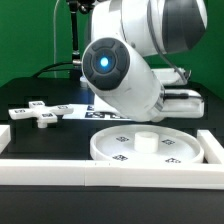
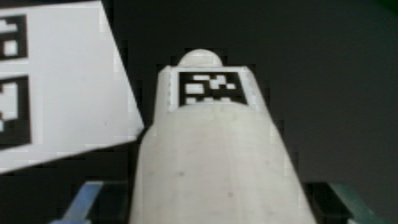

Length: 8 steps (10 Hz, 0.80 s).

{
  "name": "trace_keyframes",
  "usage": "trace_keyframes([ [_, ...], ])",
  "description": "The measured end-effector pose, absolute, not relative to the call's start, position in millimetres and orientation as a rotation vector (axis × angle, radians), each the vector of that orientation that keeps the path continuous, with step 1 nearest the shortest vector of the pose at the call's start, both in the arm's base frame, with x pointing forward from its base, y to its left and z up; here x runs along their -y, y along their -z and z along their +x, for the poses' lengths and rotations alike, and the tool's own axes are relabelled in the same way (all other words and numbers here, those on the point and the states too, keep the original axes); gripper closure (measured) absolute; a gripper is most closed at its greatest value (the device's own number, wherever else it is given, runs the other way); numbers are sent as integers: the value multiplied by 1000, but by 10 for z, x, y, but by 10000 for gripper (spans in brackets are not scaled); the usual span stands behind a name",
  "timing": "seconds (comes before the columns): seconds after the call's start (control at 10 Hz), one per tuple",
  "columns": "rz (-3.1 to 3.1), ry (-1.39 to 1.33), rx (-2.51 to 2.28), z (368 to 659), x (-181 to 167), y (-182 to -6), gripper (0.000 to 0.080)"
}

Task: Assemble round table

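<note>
White plastic rimmed round disc lies on the dark table, and the small white cross-shaped foot sits well apart toward the exterior view's left. My arm hides my gripper there.

In the wrist view my gripper is clamped on the long tapered white leg, whose tag faces the camera, with the marker board near it.

- From outside, the arm hides the gripper from me.
- On the wrist view, the leg and marker board are cut off; finger edges look blurred.
</note>
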State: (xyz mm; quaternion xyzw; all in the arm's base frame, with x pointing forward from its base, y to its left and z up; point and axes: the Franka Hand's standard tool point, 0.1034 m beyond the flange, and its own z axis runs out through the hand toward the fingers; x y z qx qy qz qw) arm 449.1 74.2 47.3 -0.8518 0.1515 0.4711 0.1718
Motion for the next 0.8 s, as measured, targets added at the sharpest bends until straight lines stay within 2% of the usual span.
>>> trace_keyframes([
  [0.1,-2418,-1320,-407,4591,-718,-691,390],
  [0.2,-2416,-1310,-395,4684,-691,-822,390],
  [0.3,-2421,-1288,-386,4750,-675,-852,390],
  [0.6,-2459,-1219,-401,4832,-677,-797,390],
  [0.7,-2526,-1090,-406,4943,-667,-781,390],
  [0.8,-2559,-1011,-382,4992,-659,-847,390],
])
